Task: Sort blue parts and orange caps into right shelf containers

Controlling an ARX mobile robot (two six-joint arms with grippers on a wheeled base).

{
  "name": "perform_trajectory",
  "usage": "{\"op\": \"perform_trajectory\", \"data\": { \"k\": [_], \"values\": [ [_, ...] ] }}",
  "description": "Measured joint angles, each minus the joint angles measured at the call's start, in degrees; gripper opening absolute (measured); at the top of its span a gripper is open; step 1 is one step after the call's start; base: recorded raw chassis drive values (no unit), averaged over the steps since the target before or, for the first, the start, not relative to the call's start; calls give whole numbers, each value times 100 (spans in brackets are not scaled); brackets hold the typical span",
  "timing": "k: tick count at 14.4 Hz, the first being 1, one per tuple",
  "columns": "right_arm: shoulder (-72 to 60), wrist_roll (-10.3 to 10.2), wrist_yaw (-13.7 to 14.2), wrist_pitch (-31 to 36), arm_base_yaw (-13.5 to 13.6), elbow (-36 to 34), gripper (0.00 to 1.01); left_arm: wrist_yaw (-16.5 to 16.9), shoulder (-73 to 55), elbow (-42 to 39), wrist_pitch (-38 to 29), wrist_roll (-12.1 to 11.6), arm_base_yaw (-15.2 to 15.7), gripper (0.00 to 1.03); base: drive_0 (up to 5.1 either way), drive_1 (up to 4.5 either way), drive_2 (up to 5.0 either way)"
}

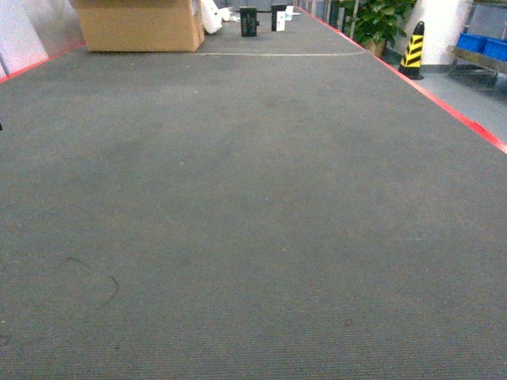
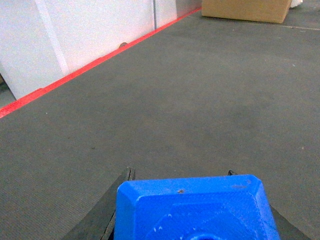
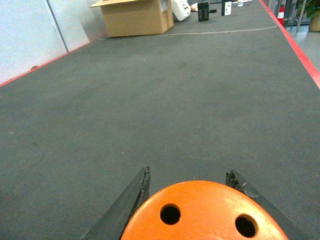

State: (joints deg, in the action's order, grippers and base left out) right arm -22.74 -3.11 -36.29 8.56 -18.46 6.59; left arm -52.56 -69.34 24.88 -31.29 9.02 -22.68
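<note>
Left wrist-mounted view shows the left end effector [image 2: 192, 210] clamped on a blue part [image 2: 195, 210], its dark fingers [image 2: 117, 200] pressing both flanks of the faceted block so it rides low and steady while the base travels. Ahead of that end effector lies open grey carpeted floor [image 2: 200, 100]; off to its left a red floor stripe [image 2: 95, 62] runs along a white wall [image 2: 90, 30], and far ahead sits a cardboard box [image 2: 247, 9].

Right wrist-mounted view shows the right end effector [image 3: 192, 210] closed on an orange cap [image 3: 202, 212], holed face up, fingers [image 3: 132, 197] gripping its sides. Carrying one item in each arm looks like a way to deliver both in a single trip.

Head view shows neither arm. Well ahead and to the right, beyond a second red stripe [image 1: 444, 103], blue crates [image 1: 483, 46] rest on a shelf; these appear to be the right shelf containers, still well apart from both loads. A yellow-and-black striped cone [image 1: 413, 49] and a potted plant [image 1: 379, 20] stand near that route, so I judge the approach must swing clear of them. Small dark objects [image 1: 249, 21] sit beside the box, far off the likely path.
</note>
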Motion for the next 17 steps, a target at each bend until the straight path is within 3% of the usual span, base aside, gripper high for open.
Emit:
{"op": "perform_trajectory", "data": {
  "k": [17],
  "values": [
    [0,17,-17,9,0,0,41,0,0,0,0,0,0,45,0,0,0]
  ]
}}
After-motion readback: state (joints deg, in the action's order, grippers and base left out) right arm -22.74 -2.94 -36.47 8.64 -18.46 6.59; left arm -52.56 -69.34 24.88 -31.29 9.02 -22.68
